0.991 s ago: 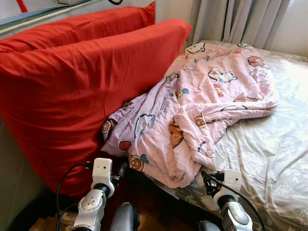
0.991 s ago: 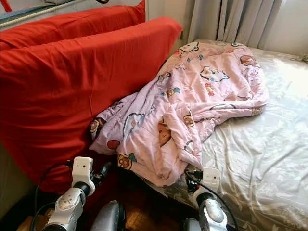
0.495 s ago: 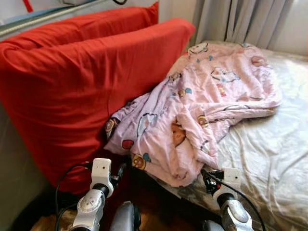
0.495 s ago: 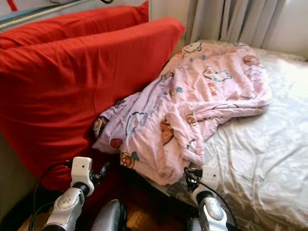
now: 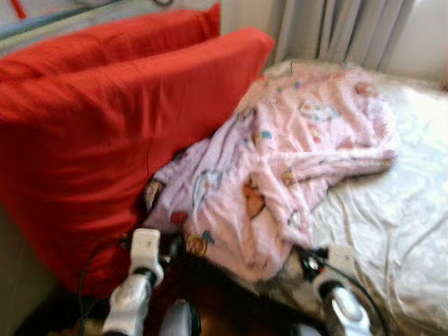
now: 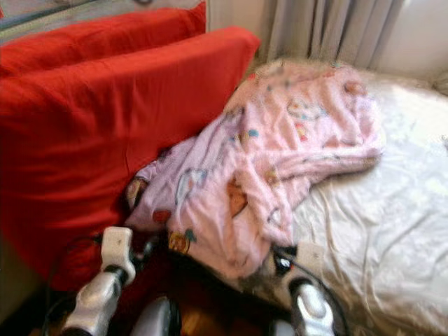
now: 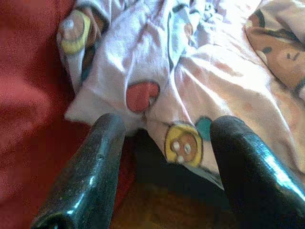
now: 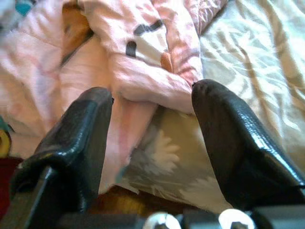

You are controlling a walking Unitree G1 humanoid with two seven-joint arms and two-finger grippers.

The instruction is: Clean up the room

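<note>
Facing the bed [image 5: 392, 231], the robot holds both hands low at its near edge. The pink blanket [image 5: 280, 168] lies crumpled across the bed, one side banked against the red cushion [image 5: 105, 133], its lower hem spilling over the bed's edge. The left hand [image 7: 164, 143], fingers spread wide and empty, points at that hanging hem; the right hand [image 8: 152, 119], equally wide, frames a fold where the blanket meets the sheet, probably positioning for a two-handed lift.
</note>
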